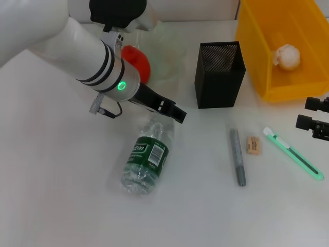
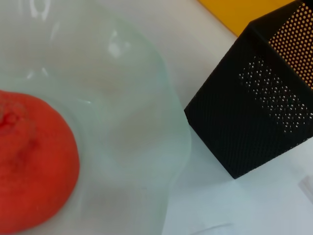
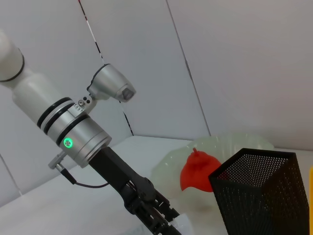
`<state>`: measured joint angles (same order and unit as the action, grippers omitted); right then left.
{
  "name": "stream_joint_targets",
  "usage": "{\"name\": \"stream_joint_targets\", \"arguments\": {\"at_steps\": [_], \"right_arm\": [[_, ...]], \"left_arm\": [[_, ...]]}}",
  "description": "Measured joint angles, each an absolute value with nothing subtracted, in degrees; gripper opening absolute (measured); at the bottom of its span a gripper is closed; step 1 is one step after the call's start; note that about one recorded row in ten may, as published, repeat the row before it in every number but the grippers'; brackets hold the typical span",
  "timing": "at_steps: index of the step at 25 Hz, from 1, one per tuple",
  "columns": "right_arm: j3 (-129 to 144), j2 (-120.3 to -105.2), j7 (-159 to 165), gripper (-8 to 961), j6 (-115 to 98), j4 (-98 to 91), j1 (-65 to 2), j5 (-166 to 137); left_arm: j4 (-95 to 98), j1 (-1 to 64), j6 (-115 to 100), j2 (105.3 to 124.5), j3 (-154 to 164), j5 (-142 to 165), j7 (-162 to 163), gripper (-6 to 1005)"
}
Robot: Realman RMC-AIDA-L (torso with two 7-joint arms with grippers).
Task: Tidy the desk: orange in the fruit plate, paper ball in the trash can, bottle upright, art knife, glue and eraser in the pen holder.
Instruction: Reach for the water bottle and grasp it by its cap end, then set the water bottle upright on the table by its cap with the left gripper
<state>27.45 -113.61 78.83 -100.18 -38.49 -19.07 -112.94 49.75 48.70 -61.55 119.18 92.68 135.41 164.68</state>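
desk (image 1: 51, 206) white | bottle (image 1: 146, 157) lay on its side mid-desk, toward front edge; light, crushable, rolls - judged best gripped at labelled waist | left tool (image 1: 172, 110) just above cap end, fingers: can't tell | right tool (image 1: 313, 116) parked at right edge, can't tell

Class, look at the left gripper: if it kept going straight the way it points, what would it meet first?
Probably the bottle lying on the desk; the left gripper hangs right above its cap end, though depth is unclear.

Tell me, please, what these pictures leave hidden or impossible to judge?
- Left gripper: finger spread unclear in head view; cut off by the edge in right wrist view.
- Bottle cap: hidden under that gripper.
- Right gripper: mostly cropped at the head view's edge.
- Orange: partly behind the left arm.
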Motion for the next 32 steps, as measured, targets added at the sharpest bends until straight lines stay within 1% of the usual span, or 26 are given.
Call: {"name": "stream_joint_targets", "arguments": {"at_steps": [22, 28, 32], "right_arm": [[27.5, -113.72, 77.3, 707, -99.0, -36.3, -19.2, -112.9], [27.5, -113.72, 76.7, 705, -98.9, -35.7, -19.3, -112.9], [27.5, -113.73, 76.6, 706, -98.9, -35.6, -19.3, -112.9]], "left_arm": [[47.1, 48.9, -58.4, 119.27, 96.2, 134.0, 164.8, 659], [48.8, 48.0, -58.2, 119.27, 97.5, 132.9, 164.3, 524], [49.8, 47.6, -58.2, 119.26, 98.8, 132.8, 164.2, 461]]}}
